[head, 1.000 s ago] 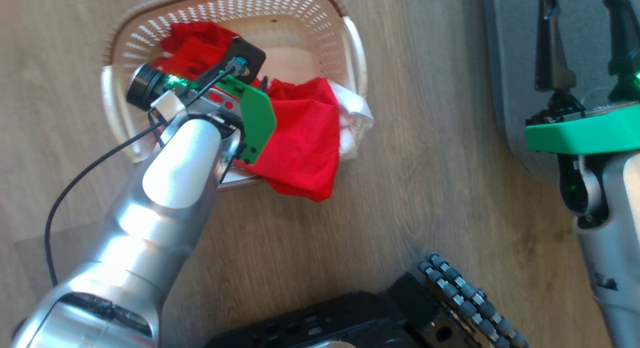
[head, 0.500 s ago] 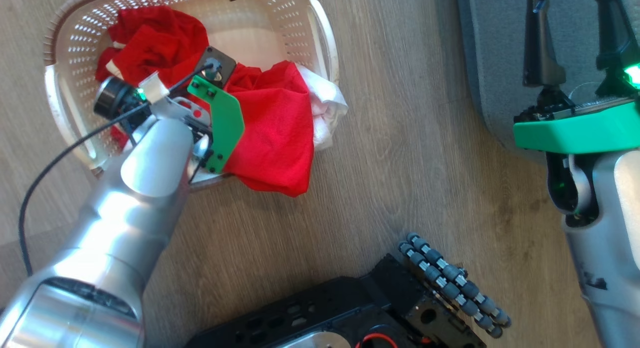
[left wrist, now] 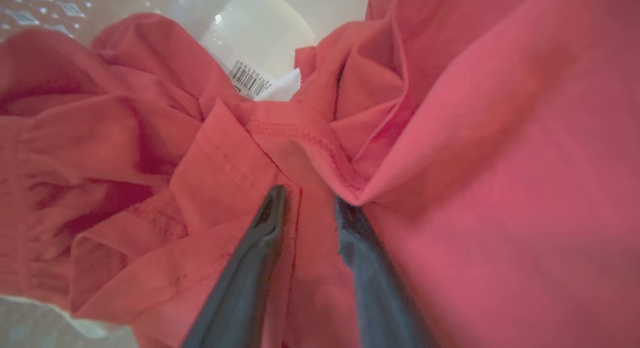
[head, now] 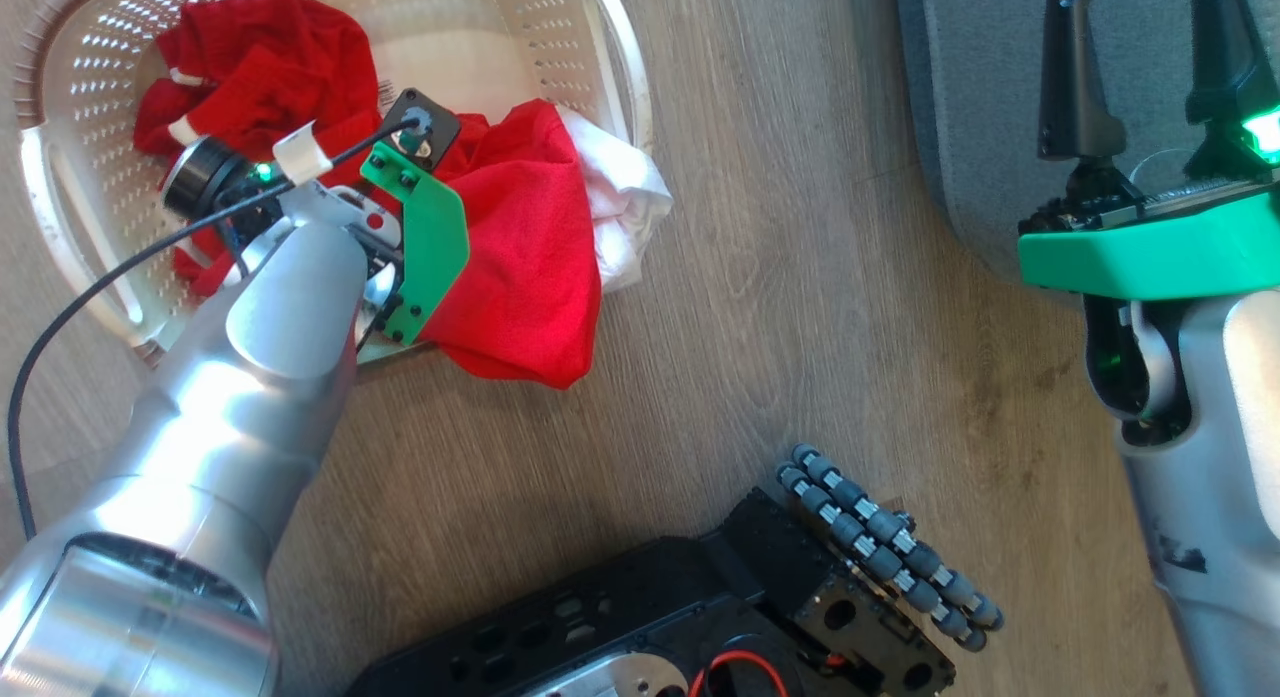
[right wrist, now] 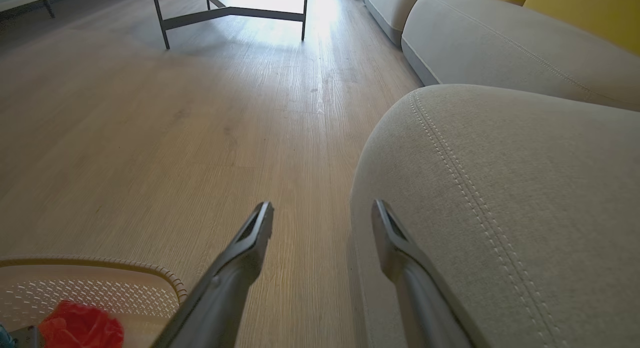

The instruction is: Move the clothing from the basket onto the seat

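The cream basket (head: 630,87) stands on the floor at the upper left of the head view; its rim also shows in the right wrist view (right wrist: 100,288). Red clothing (head: 520,247) fills it and hangs over the near rim, with a white garment (head: 625,202) beside it. My left wrist (head: 420,227) reaches down into the basket. My left gripper (left wrist: 310,198) is pushed into the red clothing (left wrist: 475,163), jaws partly narrowed with a fold between them. My right gripper (head: 1140,37) hangs open and empty over the edge of the grey seat (head: 980,127).
My black base with its roller wheel (head: 880,547) sits at the bottom of the head view. A barcode label (left wrist: 250,78) shows on the basket floor. Across the wooden floor stands a dark metal table frame (right wrist: 230,11). A second grey cushion (right wrist: 500,43) lies behind the seat (right wrist: 500,213).
The head camera has moved, so the whole picture has shifted left and up. My left wrist has stayed in the basket over the red clothing. The right gripper stays open.
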Motion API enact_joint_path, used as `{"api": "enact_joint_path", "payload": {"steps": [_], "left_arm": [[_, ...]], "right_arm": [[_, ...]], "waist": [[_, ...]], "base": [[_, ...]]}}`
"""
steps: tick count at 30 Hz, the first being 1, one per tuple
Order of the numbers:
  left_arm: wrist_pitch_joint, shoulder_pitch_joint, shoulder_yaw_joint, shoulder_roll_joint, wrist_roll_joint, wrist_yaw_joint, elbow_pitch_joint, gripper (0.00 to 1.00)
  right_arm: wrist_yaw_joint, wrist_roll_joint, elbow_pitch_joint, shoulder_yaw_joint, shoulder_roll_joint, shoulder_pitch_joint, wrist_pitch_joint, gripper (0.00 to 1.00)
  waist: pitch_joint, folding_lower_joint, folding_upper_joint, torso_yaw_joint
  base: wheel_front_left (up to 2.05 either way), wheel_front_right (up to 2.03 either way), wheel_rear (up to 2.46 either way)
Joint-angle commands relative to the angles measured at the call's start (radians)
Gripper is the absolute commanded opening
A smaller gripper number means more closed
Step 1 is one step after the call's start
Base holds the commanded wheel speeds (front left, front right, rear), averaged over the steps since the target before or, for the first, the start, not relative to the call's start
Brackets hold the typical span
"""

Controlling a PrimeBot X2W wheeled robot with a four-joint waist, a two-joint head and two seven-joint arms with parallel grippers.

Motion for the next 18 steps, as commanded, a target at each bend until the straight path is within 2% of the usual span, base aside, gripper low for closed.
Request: {"api": "enact_joint_path", "payload": {"steps": [1, 2, 10, 18], "left_arm": [[-0.006, -0.008, -0.002, 0.014, -0.010, -0.003, -0.013, 0.26], [-0.008, -0.010, -0.004, 0.012, -0.016, -0.004, -0.011, 0.00], [-0.070, -0.027, -0.001, -0.008, -0.066, -0.006, -0.026, 0.00], [-0.218, -0.014, 0.075, -0.037, -0.182, 0.005, -0.113, 0.00]], "right_arm": [[0.007, 0.006, -0.028, 0.009, 0.000, 0.028, -0.005, 1.00], [0.007, 0.007, -0.027, 0.008, 0.000, 0.028, -0.005, 1.00], [0.007, 0.005, -0.016, -0.004, 0.002, 0.032, -0.005, 1.00], [0.007, 0.000, -0.008, -0.027, -0.018, 0.054, -0.005, 1.00]], "waist": [[0.005, -0.0001, 0.0000, -0.006], [0.006, -0.0001, 0.0000, -0.007], [-0.014, -0.0001, 0.0000, 0.009], [-0.094, -0.0001, 0.0000, 0.059]], "base": [[0.00, 0.00, 0.00], [0.00, 0.00, 0.00], [0.00, 0.00, 0.00], [0.00, 0.00, 0.00]]}}
